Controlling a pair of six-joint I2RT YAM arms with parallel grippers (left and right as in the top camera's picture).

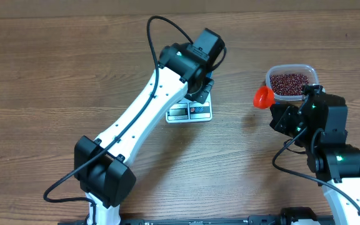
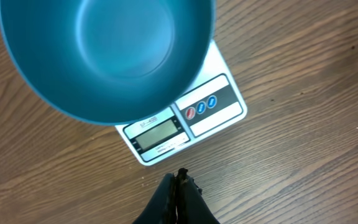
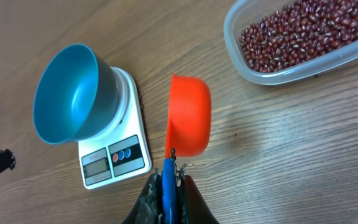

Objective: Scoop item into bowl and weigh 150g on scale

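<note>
Clamping the orange scoop [image 3: 188, 121], the right claw [image 3: 169, 171] sits at eight o'clock of the tub [image 3: 241, 59] of beans [image 3: 303, 34]. Closed and empty, the left claw [image 2: 178, 183] hovers over the scale [image 2: 219, 102] and bowl [image 2: 104, 50].

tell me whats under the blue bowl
The white scale sits under the bowl. Its display and buttons stick out in front. The bowl covers most of the weighing platform, so that surface can't be seen.

Overhead cam straight down on whole tabletop [image 1: 55, 50], L wrist cam close above bowl [image 2: 104, 56] & scale [image 2: 213, 109], R wrist cam farther back, shares both
</note>
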